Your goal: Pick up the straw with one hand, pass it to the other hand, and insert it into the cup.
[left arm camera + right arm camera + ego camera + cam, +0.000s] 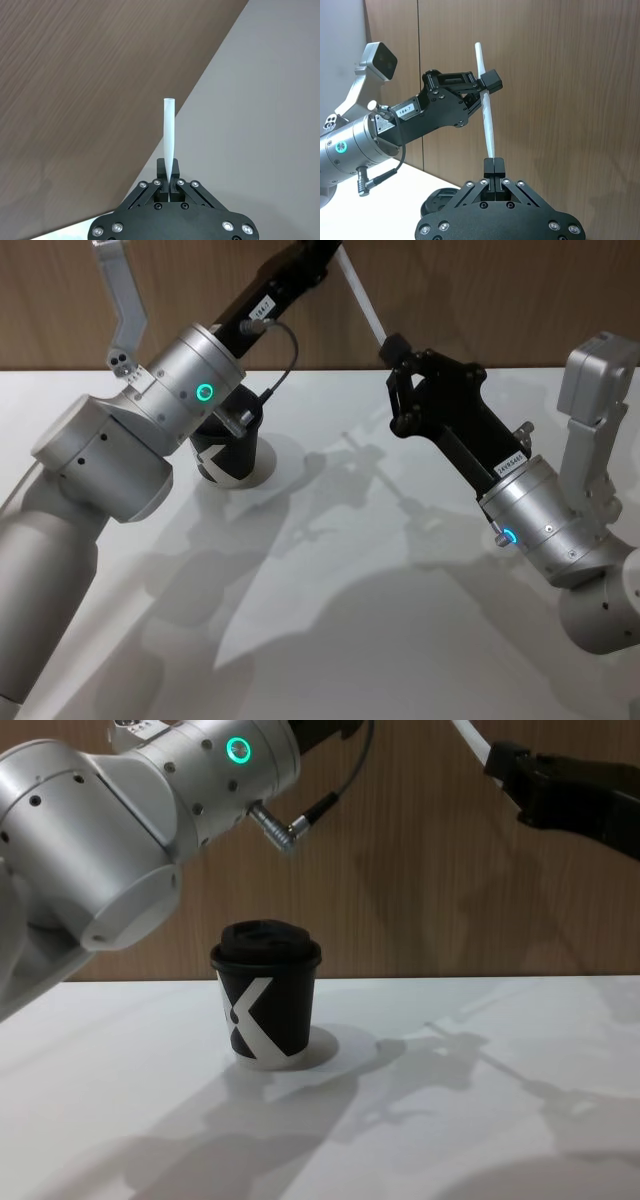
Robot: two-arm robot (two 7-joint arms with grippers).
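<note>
White straw (362, 297), one, tight in both left pincer (169, 171) and right pincer (494, 167); one cup (265, 1010) on table (480, 1140).

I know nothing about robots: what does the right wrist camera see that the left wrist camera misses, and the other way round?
Right wrist view: the right gripper shut on the straw, the silver left arm reaching in from the side, and the lid of the cup low behind that gripper. Left wrist view: the left gripper from behind, close up, with the straw sticking up toward the camera. Both: the straw, the left gripper clamped on it, and the wood-panelled wall.
</note>
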